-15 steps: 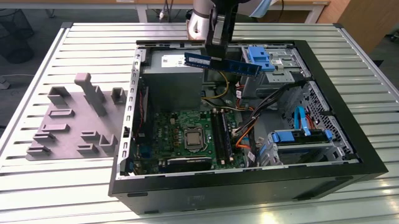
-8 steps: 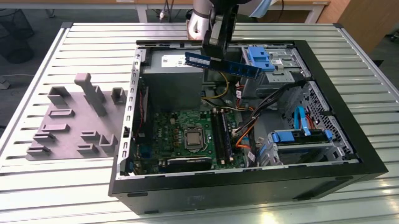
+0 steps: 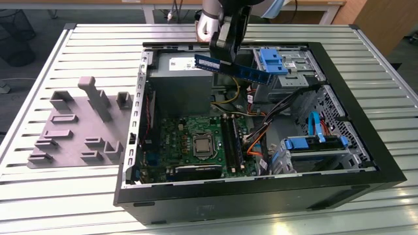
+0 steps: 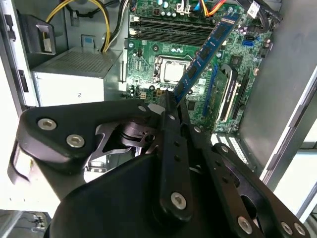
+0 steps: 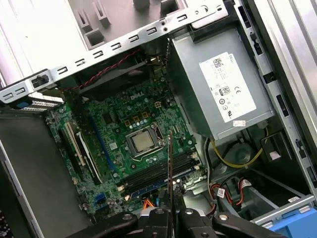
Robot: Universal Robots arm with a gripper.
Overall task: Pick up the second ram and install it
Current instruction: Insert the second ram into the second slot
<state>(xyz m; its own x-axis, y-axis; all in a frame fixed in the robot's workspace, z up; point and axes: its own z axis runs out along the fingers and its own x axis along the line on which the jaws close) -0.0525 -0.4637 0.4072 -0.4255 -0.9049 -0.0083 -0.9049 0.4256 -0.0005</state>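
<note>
Slatted metal tabletop (image 3: 58, 205) carries an open computer case (image 3: 261, 196); above its far side the jaws clamp the second ram (image 3: 245, 72) near its middle, clear of the motherboard (image 3: 186, 134).

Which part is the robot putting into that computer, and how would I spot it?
Find the open black computer case on the slatted table. Over it the gripper pinches a memory stick. It is a long, thin blue strip held in the air, unlike the big square green board lying in the case.
</note>
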